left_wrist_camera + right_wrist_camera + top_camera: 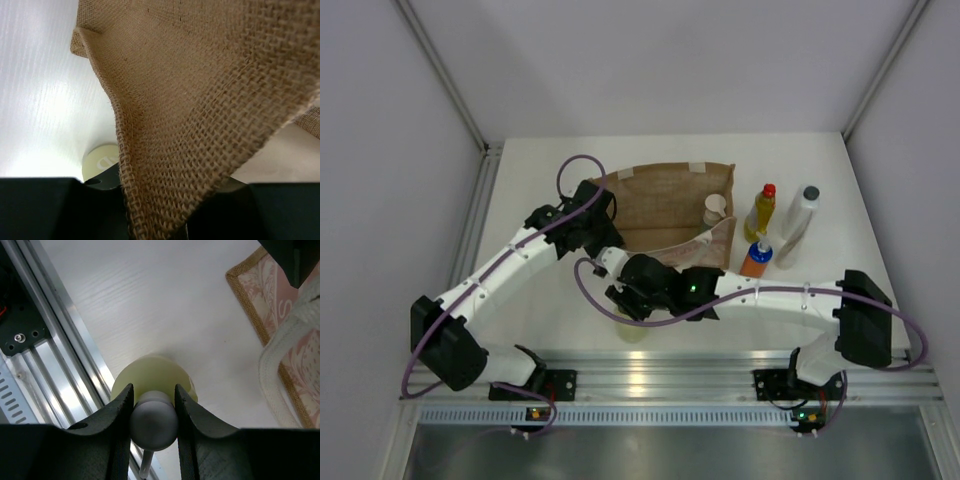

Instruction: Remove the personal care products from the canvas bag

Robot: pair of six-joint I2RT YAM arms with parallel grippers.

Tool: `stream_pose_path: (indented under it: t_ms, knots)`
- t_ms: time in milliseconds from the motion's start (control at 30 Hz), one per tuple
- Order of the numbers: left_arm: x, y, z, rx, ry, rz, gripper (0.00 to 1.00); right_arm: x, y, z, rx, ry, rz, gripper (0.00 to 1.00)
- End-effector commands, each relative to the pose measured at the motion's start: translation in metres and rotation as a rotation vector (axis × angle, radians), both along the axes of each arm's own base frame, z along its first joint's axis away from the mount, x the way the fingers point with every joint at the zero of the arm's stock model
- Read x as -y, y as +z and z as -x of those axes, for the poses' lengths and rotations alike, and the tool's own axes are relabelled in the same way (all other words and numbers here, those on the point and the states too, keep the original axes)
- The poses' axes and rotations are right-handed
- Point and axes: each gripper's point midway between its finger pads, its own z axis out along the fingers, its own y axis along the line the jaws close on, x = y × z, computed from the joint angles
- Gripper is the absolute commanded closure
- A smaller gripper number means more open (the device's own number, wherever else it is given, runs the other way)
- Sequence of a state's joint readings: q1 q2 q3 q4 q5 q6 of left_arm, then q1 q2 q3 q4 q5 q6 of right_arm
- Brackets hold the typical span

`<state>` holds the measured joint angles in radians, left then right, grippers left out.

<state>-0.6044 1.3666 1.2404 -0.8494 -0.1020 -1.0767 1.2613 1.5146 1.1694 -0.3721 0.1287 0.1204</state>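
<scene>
A white table (540,190) sits inside plain grey walls (670,60), with an aluminium rail (660,385) along its near edge. The tan canvas bag (660,200) lies at the table's middle, towards the far side. The left pincer (172,200) is clamped on its woven edge. A white-capped bottle (715,210) shows at the bag's right end; I cannot tell whether it is inside. Just right of the bag stand the white bottle (798,222), yellow bottle (760,212) and orange bottle (757,258). The right pincer (154,395) grips the pale green pump bottle (150,372) on the table by the rail.
</scene>
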Motion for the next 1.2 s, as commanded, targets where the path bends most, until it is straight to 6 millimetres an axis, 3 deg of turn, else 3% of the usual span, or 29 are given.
stream_pose_path:
  t_ms: [0, 67, 133, 300, 400, 500, 600, 667, 700, 733, 767, 800, 833, 967, 1167]
  knots:
    - [0.003, 0.014, -0.007, 0.037, -0.007, 0.014, 0.64, -0.041, 0.057, -0.002, 0.098, 0.049, -0.22, 1.0]
    - [0.003, 0.015, -0.007, 0.041, -0.006, 0.014, 0.64, -0.041, 0.054, -0.002, 0.105, 0.042, -0.209, 0.98]
    - [0.002, 0.015, -0.008, 0.044, -0.003, 0.012, 0.64, -0.04, 0.05, 0.0, 0.107, 0.045, -0.198, 0.86]
    - [0.002, 0.014, -0.007, 0.041, -0.004, 0.012, 0.64, -0.04, 0.051, 0.005, 0.119, 0.055, -0.195, 0.42]
    - [0.002, 0.013, -0.006, 0.038, -0.005, 0.013, 0.64, -0.038, 0.058, 0.005, 0.124, 0.056, -0.203, 0.3]
    - [0.003, 0.014, -0.007, 0.036, -0.007, 0.017, 0.64, -0.036, 0.068, 0.006, 0.128, 0.06, -0.204, 0.3]
    - [0.005, 0.015, -0.007, 0.037, -0.007, 0.024, 0.64, -0.028, 0.094, 0.002, 0.152, 0.038, -0.244, 0.32]
    - [0.005, 0.016, -0.007, 0.036, -0.006, 0.028, 0.64, -0.016, 0.121, -0.012, 0.154, -0.029, -0.307, 0.32]
    - [0.006, 0.015, -0.007, 0.032, -0.007, 0.031, 0.64, -0.009, 0.141, -0.019, 0.155, -0.072, -0.348, 0.32]
    - [0.006, 0.016, -0.007, 0.033, -0.006, 0.035, 0.64, 0.004, 0.15, -0.043, 0.131, -0.182, -0.37, 0.33]
    - [0.007, 0.016, -0.006, 0.03, -0.006, 0.037, 0.64, 0.019, 0.143, -0.054, 0.098, -0.241, -0.319, 0.35]
    - [0.007, 0.016, -0.006, 0.028, -0.008, 0.041, 0.64, 0.028, 0.148, -0.065, 0.082, -0.298, -0.314, 0.35]
    - [0.009, 0.016, -0.005, 0.025, -0.011, 0.048, 0.64, 0.042, 0.163, -0.088, 0.075, -0.407, -0.34, 0.36]
    - [0.011, 0.018, -0.004, 0.025, -0.012, 0.068, 0.64, 0.086, 0.16, -0.126, -0.005, -0.643, -0.267, 0.37]
    - [0.014, 0.023, -0.006, 0.04, -0.01, 0.091, 0.63, 0.134, 0.126, -0.159, -0.019, -0.864, -0.032, 0.35]
